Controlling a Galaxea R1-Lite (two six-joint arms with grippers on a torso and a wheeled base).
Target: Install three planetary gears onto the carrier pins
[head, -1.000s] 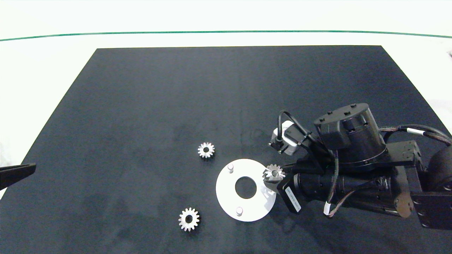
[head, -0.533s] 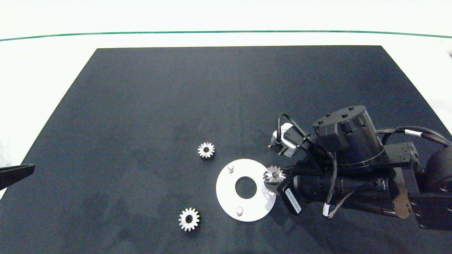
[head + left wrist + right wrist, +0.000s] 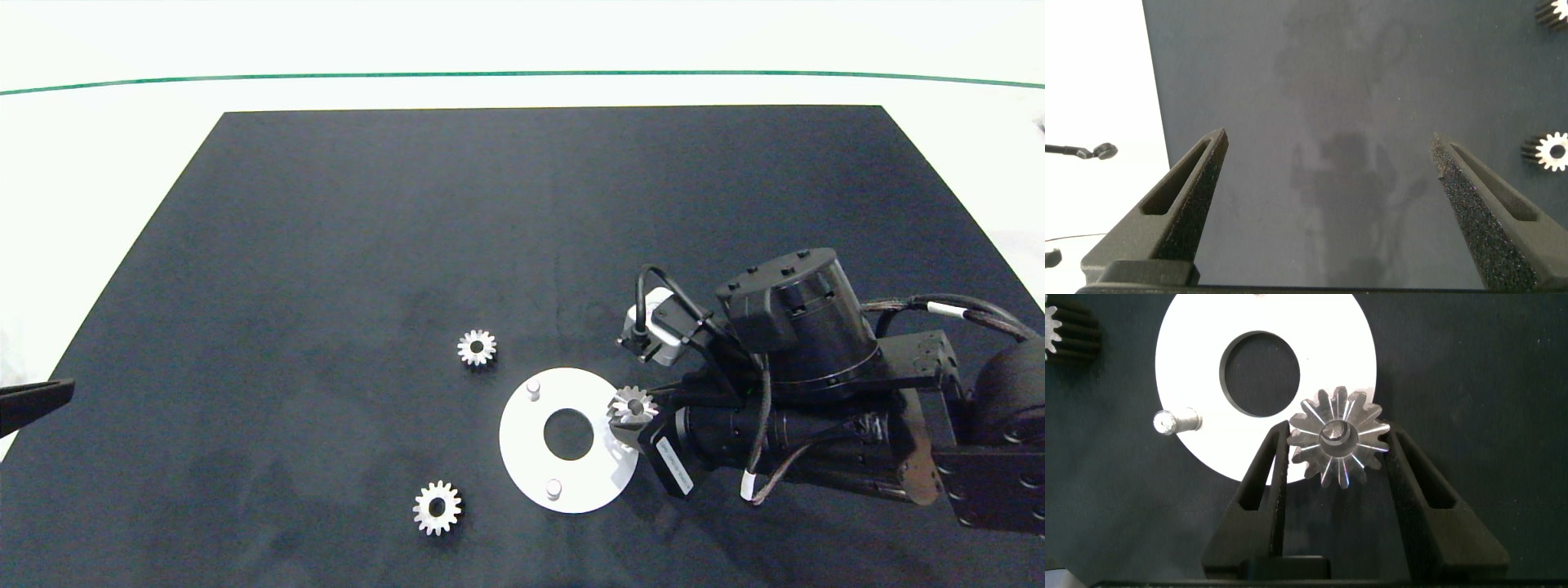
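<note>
Silver gear point(image 3: 1337, 447) clamped in right end effector point(image 3: 1337, 453) over disc point(image 3: 522, 445), first of three bound for pins, awaiting descent squarely onto hidden third pin; two gears on desk; left end effector point(image 3: 1329, 175) parked open.

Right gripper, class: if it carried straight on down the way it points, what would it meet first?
Probably the flat white round disc directly beneath the right gripper and its held silver metal gear; the pin there is hidden, so depth is uncertain.

Bright, even overhead light washes the table point(image 3: 522, 41) to near white. The mat point(image 3: 367, 245) looks mottled, with a soft shadow between the left jaws. The gear point(image 3: 1337, 437) between the right jaws glints.
</note>
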